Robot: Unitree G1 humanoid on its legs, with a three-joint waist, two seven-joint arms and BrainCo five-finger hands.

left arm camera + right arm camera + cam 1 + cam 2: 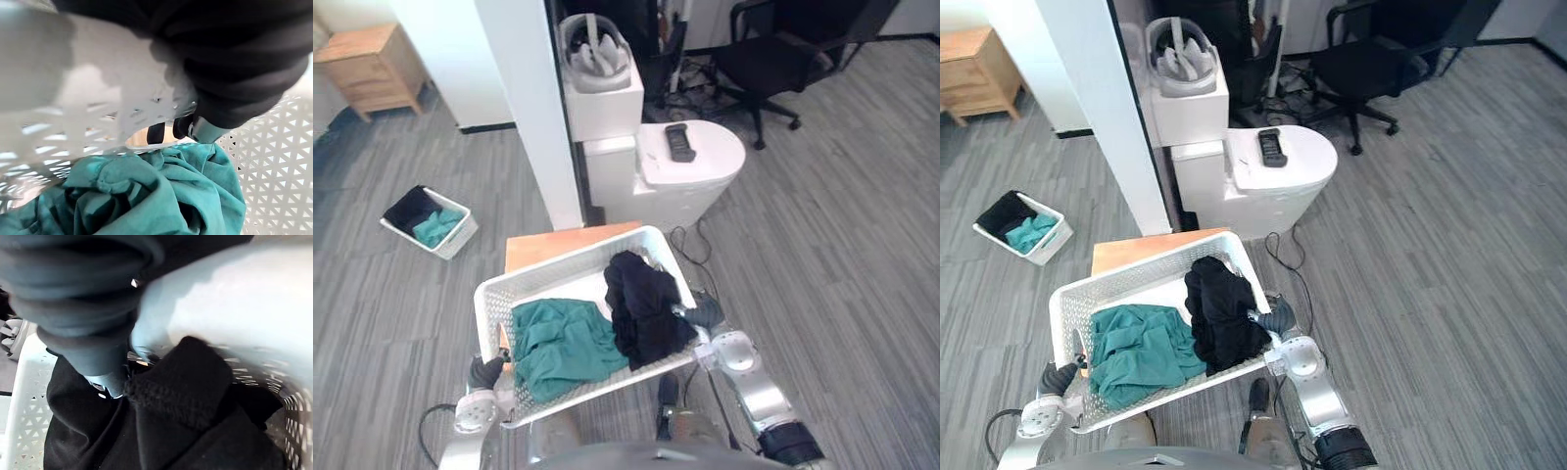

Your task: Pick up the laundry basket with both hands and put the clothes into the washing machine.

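Gripping the laundry basket (558, 262), left hand (487, 372) and right hand (705, 311); clothes (563, 343) inside.

Both arms reach forward, left hand (487, 372) and right hand (705, 312) curled over opposite rims of the laundry basket (563, 266).

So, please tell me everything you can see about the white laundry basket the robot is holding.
The laundry basket is white, rectangular, apparently plastic, with lattice walls and a smooth rim. It shows above the near part of a wooden table. The left hand grips one short end, fingers hooked through the handle slot; the right hand meets the opposite end. Inside lie a teal garment and a black garment piled against the right end.
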